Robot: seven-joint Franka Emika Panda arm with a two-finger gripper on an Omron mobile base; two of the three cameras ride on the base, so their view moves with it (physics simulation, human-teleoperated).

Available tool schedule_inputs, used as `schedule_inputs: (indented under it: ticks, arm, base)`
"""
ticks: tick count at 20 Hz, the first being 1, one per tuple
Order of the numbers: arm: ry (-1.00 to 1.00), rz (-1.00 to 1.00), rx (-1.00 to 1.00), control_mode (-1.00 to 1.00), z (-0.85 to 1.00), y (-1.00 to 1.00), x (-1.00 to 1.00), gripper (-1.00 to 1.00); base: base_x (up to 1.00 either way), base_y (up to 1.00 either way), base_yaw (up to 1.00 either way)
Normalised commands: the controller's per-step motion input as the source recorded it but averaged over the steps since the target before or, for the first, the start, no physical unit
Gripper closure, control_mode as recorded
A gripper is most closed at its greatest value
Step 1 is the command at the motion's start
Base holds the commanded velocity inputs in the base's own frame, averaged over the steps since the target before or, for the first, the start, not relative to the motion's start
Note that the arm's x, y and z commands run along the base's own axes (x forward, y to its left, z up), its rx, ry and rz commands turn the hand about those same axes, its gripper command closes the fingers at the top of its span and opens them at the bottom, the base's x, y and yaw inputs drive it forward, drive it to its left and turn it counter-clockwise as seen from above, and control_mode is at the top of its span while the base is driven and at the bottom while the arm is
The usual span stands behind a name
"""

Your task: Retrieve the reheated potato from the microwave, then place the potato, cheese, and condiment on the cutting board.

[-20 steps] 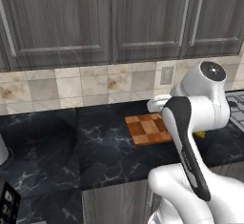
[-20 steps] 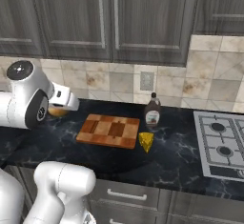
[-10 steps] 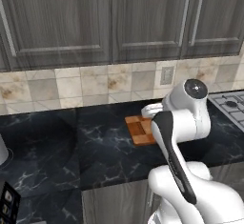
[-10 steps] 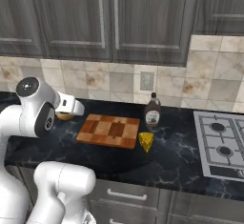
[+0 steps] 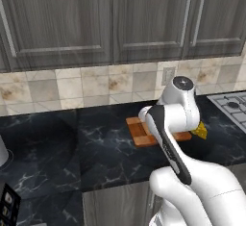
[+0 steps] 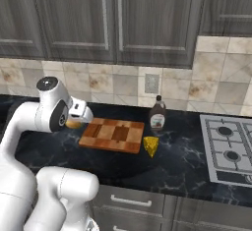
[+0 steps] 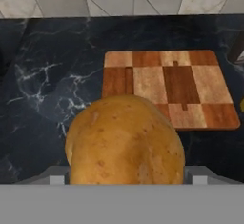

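One potato point(image 7: 125, 142) sits clamped in my tool point(image 6: 75, 121), jaws spread wide around it, hanging above the tabletop point(image 6: 192, 163) just off the cutting board's point(image 6: 112, 134) left end.

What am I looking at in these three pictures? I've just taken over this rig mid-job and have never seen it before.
The white machine is a robot arm on a base that can drive, in a simulated kitchen. Two pictures come from cameras on the base, looking over the arm from its left and from its right. The third comes from a camera on the hand, looking along the gripper. On the dark counter lie a checkered cutting board, a yellow cheese wedge just off its corner, and a brown condiment bottle behind that. The board is bare. The gripper holds the potato, the big golden shape in the hand view, above the counter beside the board's edge.
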Motion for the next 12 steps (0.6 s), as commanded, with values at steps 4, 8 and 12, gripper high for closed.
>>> schedule_inputs:
  ticks: [4, 8, 12]
  arm:
    - [0.0, 0.0, 0.0, -1.0, -0.36, 0.01, 0.22, 1.0]
    - [0.0, 0.0, 0.0, -1.0, -0.36, 0.0, 0.27, 1.0]
    - [-0.05, -0.04, 0.0, -1.0, -0.42, 0.0, 0.28, 1.0]
  base:
    - [0.0, 0.0, 0.0]
    - [0.0, 0.0, 0.0]
    - [0.0, 0.0, 0.0]
